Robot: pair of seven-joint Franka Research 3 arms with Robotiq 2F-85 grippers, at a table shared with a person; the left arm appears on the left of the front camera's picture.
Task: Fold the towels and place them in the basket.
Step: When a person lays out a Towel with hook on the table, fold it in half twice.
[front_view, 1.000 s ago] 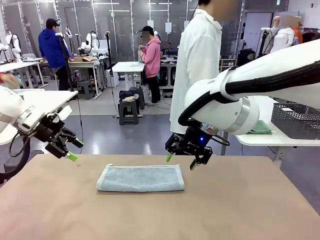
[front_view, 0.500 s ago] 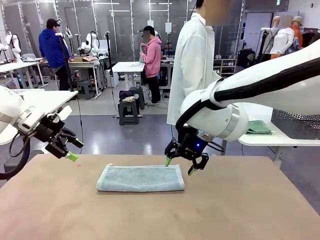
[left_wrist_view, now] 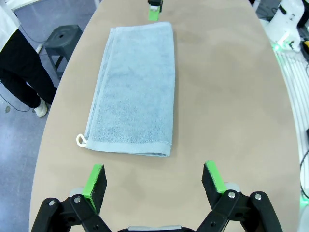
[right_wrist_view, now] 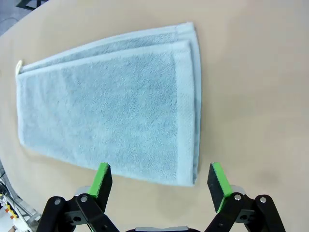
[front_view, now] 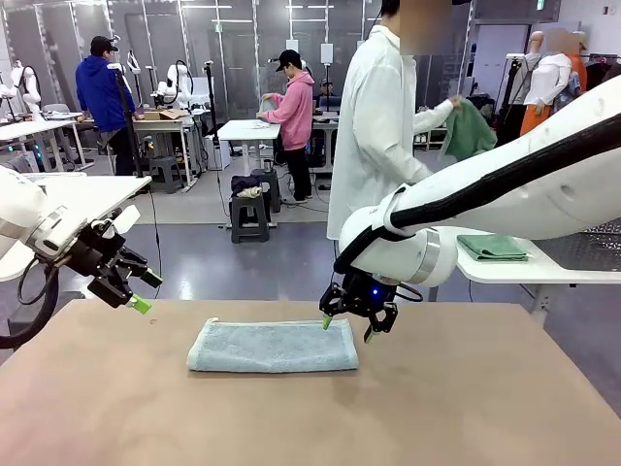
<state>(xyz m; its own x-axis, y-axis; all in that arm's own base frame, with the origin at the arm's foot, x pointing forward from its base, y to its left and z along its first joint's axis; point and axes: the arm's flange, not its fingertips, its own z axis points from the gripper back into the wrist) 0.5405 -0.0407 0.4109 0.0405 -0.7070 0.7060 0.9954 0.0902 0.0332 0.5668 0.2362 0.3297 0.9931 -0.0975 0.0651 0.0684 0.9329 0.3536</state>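
Observation:
One pale blue-grey towel (front_view: pixel 272 347) lies folded into a long strip in the middle of the brown table (front_view: pixel 466 408). In the left wrist view the towel (left_wrist_view: pixel 133 96) stretches away from me, with a small white loop at its near left corner. My left gripper (front_view: pixel 147 291) hangs open above the table's far left edge, well clear of the cloth; its view shows the left gripper (left_wrist_view: pixel 154 179) empty. My right gripper (front_view: pixel 347 328) is open just over the towel's right end. From above, the right gripper (right_wrist_view: pixel 161 181) straddles the short edge of the towel (right_wrist_view: pixel 111 96). The basket is hidden behind my right arm.
A person in a white coat (front_view: pixel 374 126) stands beyond the table's far edge, holding up a green cloth (front_view: pixel 469 131). A folded green cloth (front_view: pixel 492 247) lies on a white side table (front_view: pixel 543 270) at the right. Other people work at benches far behind.
My right gripper has come down to just over the towel's right end. The person has lifted a green cloth. The left arm has not moved.

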